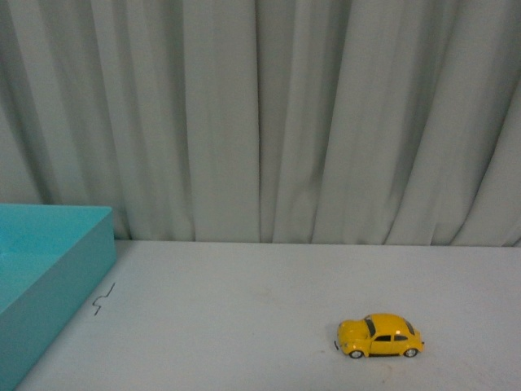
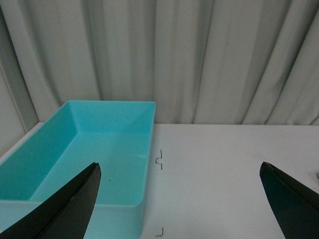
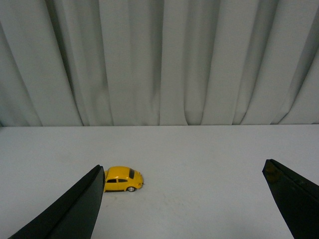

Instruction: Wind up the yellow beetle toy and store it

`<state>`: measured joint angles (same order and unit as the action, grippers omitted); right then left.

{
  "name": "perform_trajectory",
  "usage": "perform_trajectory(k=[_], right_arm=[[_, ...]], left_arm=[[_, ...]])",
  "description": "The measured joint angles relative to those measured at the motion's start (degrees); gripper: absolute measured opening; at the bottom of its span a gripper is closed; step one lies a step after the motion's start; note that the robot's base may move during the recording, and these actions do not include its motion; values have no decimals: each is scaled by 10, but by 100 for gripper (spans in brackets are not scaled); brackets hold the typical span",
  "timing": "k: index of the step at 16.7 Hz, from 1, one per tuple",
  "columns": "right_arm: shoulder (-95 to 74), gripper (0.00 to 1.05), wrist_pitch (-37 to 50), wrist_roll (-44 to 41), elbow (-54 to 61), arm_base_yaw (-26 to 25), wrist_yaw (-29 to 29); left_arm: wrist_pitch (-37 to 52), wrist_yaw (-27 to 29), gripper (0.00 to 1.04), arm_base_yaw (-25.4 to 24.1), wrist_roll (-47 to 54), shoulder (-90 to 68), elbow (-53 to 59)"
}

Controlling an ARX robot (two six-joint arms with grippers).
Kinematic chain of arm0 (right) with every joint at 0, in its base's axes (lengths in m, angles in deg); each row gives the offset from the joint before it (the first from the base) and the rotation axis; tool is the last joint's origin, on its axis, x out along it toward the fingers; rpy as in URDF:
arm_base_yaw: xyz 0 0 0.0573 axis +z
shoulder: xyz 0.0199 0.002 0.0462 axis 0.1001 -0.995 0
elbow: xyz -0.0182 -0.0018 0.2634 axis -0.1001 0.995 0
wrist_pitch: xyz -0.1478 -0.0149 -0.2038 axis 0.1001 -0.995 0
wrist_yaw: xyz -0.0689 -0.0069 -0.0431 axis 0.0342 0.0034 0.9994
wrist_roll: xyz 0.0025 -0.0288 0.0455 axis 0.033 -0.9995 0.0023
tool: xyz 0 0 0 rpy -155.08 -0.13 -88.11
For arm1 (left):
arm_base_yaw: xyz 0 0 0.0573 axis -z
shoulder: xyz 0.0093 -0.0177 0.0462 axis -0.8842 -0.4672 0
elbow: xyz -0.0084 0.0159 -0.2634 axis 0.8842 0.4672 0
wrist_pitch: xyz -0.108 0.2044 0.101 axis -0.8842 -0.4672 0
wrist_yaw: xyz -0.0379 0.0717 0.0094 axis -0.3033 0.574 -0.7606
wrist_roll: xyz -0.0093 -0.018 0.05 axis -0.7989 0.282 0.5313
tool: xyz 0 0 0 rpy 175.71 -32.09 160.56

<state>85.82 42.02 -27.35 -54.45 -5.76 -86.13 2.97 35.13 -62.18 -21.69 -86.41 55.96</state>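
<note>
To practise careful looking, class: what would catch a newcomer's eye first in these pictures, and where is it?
The yellow beetle toy stands out most, upright on its wheels on the white table, towards the right in the front view. The turquoise bin, open-topped, sits at the table's left edge. Pale curtains hang behind everything.

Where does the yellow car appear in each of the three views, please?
Front view: the car stands on the table, towards the right, far from the bin at the left.
Left wrist view: the car is not visible; the bin is.
Right wrist view: the car is on the table, beside one finger of the open right hand.
Shared landmark: the grey curtain behind the table, in all three views.
</note>
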Motion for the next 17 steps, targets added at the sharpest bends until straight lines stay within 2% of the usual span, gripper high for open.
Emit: perform_trajectory(k=[15,16,17], right_arm=[[0,98,-2,0,0,0,0],[-20,98,-65,36,-18,3,17],[-84,98,-38,75,-25,-25,-10]], left_arm=[[0,0,98,0,0,0,0],[-1,0,98,0,0,0,0],[0,-1,98,0,0,0,0]])
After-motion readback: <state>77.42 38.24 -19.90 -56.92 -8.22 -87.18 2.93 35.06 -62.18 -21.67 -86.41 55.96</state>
